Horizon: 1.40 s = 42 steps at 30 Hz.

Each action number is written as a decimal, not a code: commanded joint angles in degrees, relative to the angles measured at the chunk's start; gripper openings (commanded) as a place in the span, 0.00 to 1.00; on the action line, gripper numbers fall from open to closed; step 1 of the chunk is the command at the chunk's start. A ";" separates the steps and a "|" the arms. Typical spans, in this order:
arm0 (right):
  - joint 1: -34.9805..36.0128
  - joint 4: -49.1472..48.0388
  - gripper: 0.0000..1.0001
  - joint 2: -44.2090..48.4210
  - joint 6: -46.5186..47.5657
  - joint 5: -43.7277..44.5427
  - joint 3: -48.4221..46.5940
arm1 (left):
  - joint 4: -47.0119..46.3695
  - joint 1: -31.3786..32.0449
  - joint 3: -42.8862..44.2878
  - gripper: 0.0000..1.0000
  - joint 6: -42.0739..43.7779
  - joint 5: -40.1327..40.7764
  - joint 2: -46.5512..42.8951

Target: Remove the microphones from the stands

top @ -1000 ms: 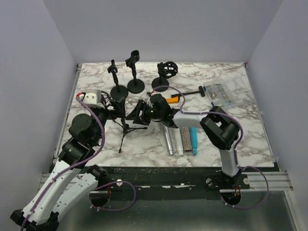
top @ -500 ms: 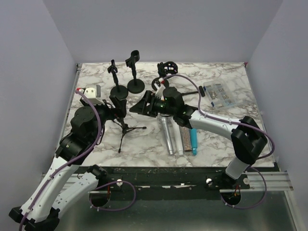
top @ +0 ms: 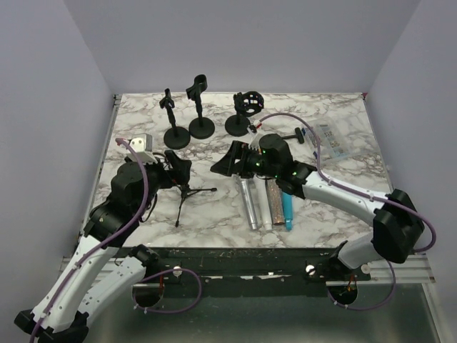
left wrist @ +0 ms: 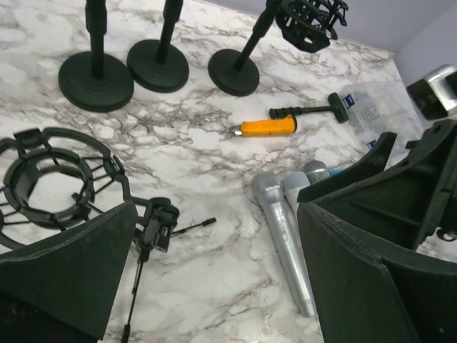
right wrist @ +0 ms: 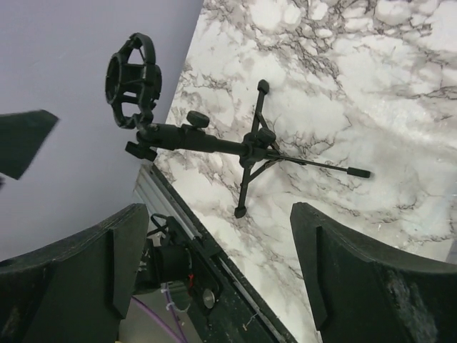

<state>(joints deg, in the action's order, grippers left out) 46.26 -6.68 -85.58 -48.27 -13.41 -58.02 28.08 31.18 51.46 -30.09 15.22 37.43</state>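
**Fig. Both wrist views and top view.**

- **Left gripper** (left wrist: 218, 243): fingers (left wrist: 64, 279) spread wide, nothing betw. them.
- **Right gripper** (right wrist: 218, 250): fingers (right wrist: 371, 286) also apart and empty.
- **Task items:** The shock mount (left wrist: 46, 179) on the tripod stand (right wrist: 250, 146) reads as empty and sits just outside the left fingers. The silver mic (left wrist: 282, 229) lies flat on the table (top: 214, 218) w/ three more beside it, betw. the arms.
- **Step (judged):** The mic is already off, so your job is a clean exit.
  - Lift each gripper straight up before swinging away. The stand looks light, and a finger brushing a leg could tip it.
  - Keep the right arm off the laid mics, which may roll.
- **Unclear:**
  - which of the four mics came off the stand
  - the second mic (left wrist: 308, 174), mostly behind a finger
  - whether the stand's stem is upright or tilted
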 commanded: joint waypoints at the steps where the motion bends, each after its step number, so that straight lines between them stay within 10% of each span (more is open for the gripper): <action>1: -0.11 5.96 0.89 4.74 7.47 4.18 0.80 | 7.19 -0.48 -4.19 0.98 -6.24 -6.37 -2.08; 11: -0.52 10.14 0.95 10.03 12.22 7.21 2.02 | 6.68 -0.52 -11.34 0.91 -10.17 -5.78 -3.97; 30: -0.91 14.84 0.95 19.50 15.23 14.22 7.63 | -6.04 -0.86 -10.26 0.62 -14.50 19.17 17.13; 42: -0.90 15.02 0.95 19.36 17.64 15.01 8.06 | -18.09 -5.25 -9.56 0.20 -11.64 27.45 21.98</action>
<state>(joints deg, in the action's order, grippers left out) 45.65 7.01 -66.61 -32.64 -0.03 -50.26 18.17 29.10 39.94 -44.34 36.47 57.82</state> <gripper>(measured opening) 0.947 0.367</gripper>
